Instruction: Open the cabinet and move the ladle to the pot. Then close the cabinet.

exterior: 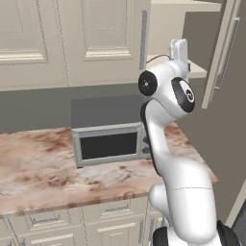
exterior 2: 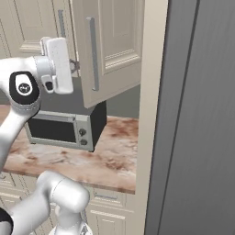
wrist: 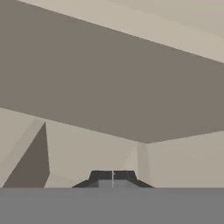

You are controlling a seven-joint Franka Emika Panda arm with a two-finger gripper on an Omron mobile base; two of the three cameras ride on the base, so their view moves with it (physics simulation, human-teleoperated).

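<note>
A grey toaster oven (exterior: 110, 144) sits on the marbled countertop (exterior: 38, 168) against a grey wall (exterior: 33, 105).

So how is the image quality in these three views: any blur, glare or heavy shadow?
Left base view: sharp, flat even light, no glare; the ladle is a thin dark line on the open cabinet shelf. Right base view: equally sharp, soft shade under the cabinet door by the microwave. Hand view: large plain cream and grey-brown surfaces, few details to judge focus; the gripper tips look crisp.

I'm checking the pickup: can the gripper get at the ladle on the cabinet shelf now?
Likely yes: the cabinet door stands open and the gripper is at the shelf by the ladle. Its jaws are shut, though.
</note>
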